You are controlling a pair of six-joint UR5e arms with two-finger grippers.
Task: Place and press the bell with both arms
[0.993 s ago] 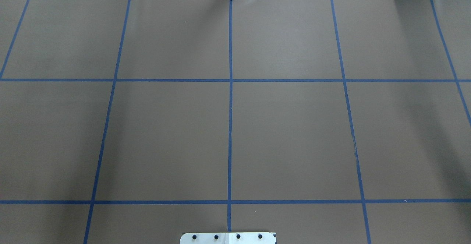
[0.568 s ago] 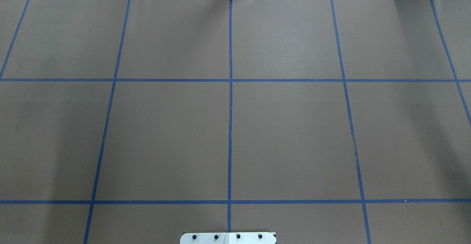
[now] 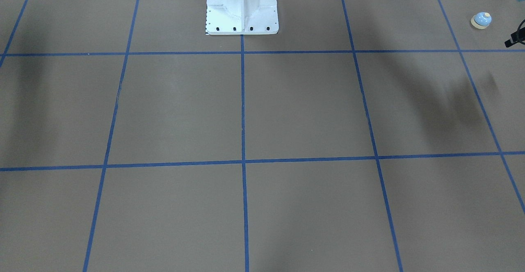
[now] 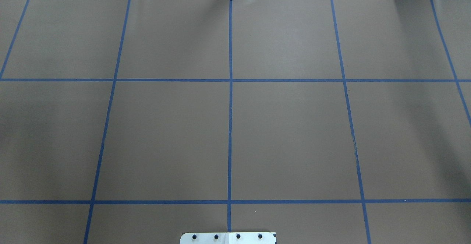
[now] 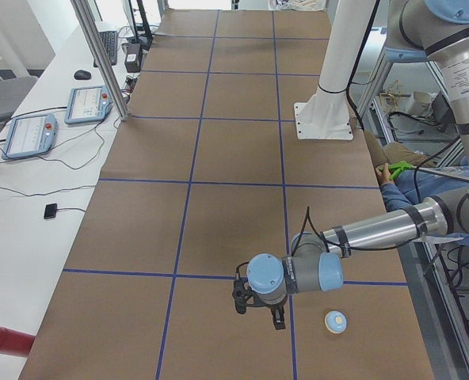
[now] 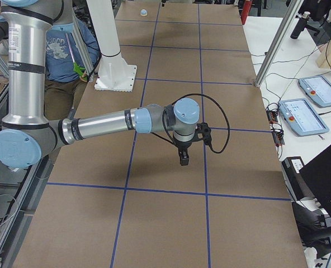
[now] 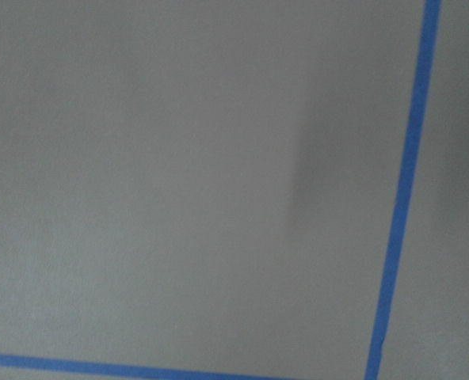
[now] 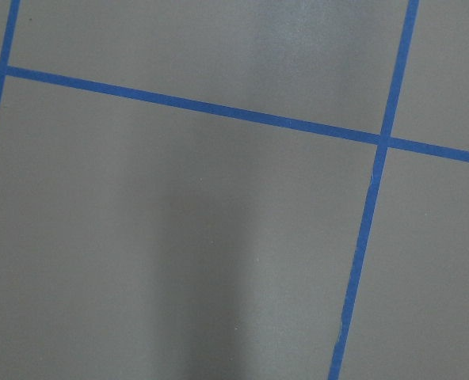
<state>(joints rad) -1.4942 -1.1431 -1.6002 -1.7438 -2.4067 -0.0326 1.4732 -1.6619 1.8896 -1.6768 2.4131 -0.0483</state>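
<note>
The bell (image 3: 480, 20), with a light-blue dome and a cream base and button, stands upright on the brown table near its left end. It also shows in the exterior left view (image 5: 335, 321) and far off in the exterior right view (image 6: 143, 12). My left gripper (image 5: 259, 310) hangs over the table a short way from the bell, apart from it. I cannot tell whether it is open or shut. My right gripper (image 6: 184, 157) points down over the table's right half, far from the bell. I cannot tell its state either. Both wrist views show only bare table and blue tape.
The white pedestal base (image 3: 242, 13) stands at the robot's edge of the table. Blue tape lines (image 4: 230, 126) divide the brown cover into squares. A seated person (image 6: 65, 50) is beside the pedestal. Teach pendants (image 5: 28, 134) and cables lie on the white side bench.
In the overhead view the soft shadow on the table's left side has shifted slightly. Nothing else has visibly changed.
</note>
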